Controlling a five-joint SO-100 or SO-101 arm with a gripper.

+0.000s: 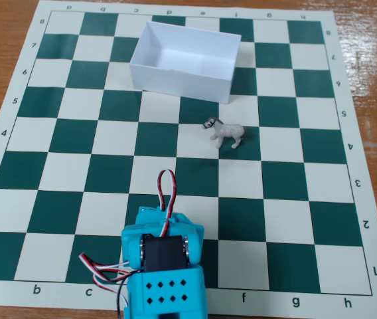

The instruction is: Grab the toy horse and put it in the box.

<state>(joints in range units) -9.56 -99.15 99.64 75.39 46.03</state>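
The toy horse (226, 133) is a tiny off-white figurine with dark mane markings. It stands upright near the middle of the chessboard, head toward the left of the fixed view. The box (183, 61) is white and open-topped, sits near the board's far edge, and looks empty. The horse is about one square in front of the box's right corner. My cyan arm (164, 259) is folded low at the board's near edge, roughly two squares short of the horse and slightly left of it. The arm's own body hides the gripper's fingers, and nothing is seen held.
A green-and-cream chessboard mat (56, 173) covers most of the wooden table (2, 26). Red, white and black wires (166, 186) loop out from the arm over the board.
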